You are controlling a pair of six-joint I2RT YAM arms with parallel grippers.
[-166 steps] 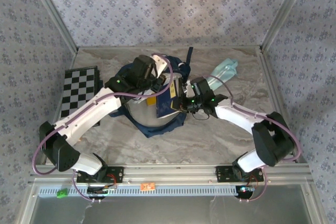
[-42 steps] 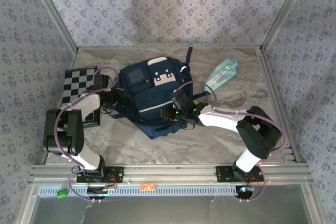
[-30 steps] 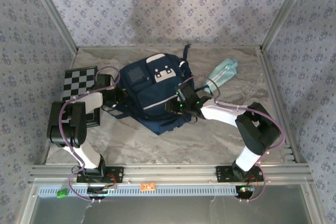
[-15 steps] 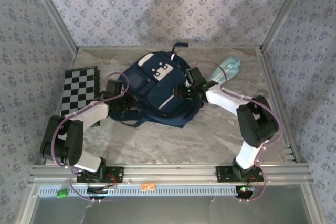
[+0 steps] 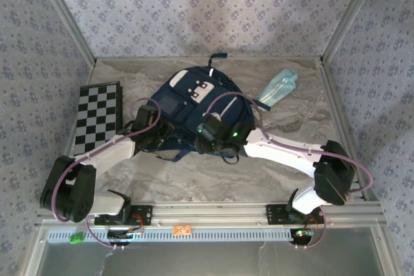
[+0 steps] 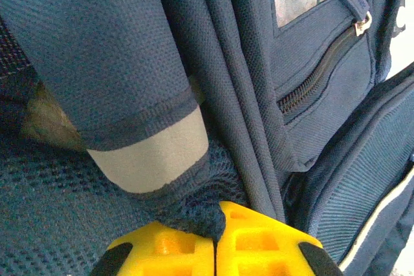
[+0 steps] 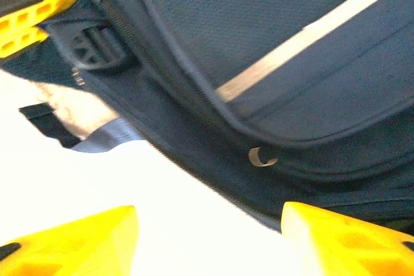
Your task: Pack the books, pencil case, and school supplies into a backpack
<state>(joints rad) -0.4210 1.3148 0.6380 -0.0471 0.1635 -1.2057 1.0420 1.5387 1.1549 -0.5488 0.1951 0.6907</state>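
Note:
The navy backpack [image 5: 194, 98] lies front-up mid-table, white patches facing the back. My left gripper [image 5: 163, 136] is at its near-left edge. In the left wrist view its yellow fingers [image 6: 259, 240] are pressed together on a fold of the backpack's [image 6: 116, 50] dark mesh fabric. My right gripper [image 5: 203, 141] is at the near edge of the backpack [image 7: 278, 50], open with bare table between its fingertips [image 7: 71, 240]. The mint-teal pencil case [image 5: 278, 88] lies at the back right on the table. The books and the school supplies are out of view.
A black-and-white checkered board [image 5: 97, 114] lies at the left edge. Loose dark straps [image 5: 174, 154] trail from the backpack toward the near side. The walls of the enclosure close in the table on three sides.
The backpack has slid back and turned. My right gripper left its right side, came round to the near edge and opened wider. The left gripper kept its grip and followed.

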